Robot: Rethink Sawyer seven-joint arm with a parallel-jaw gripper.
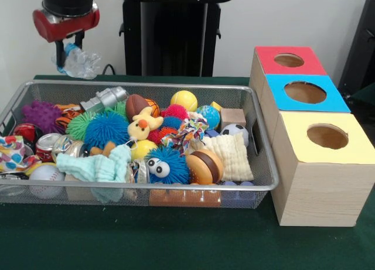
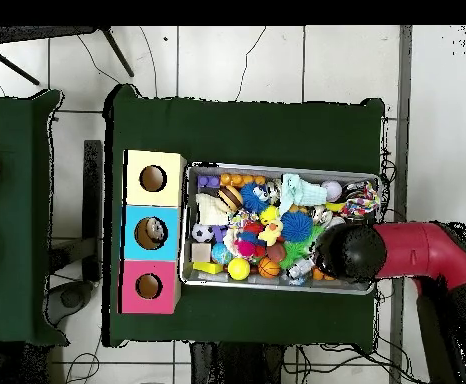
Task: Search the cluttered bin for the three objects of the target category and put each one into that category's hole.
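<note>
One arm (image 1: 65, 12) above bin (image 1: 176, 86), bottle (image 1: 79, 62) aloft

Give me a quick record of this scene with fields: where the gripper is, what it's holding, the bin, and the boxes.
gripper position: gripper raised above the far corner of the wire-mesh bin, away from the boxes
gripper load: crumpled clear plastic bottle, shut on it
bin contents: full of mixed toys, balls, cans and cloths
boxes: three wooden boxes in a row beside the bin, each with a round hole on top
box tops: red box farthest, blue box in the middle, yellow box nearest the front camera
surface: green table cover
</note>
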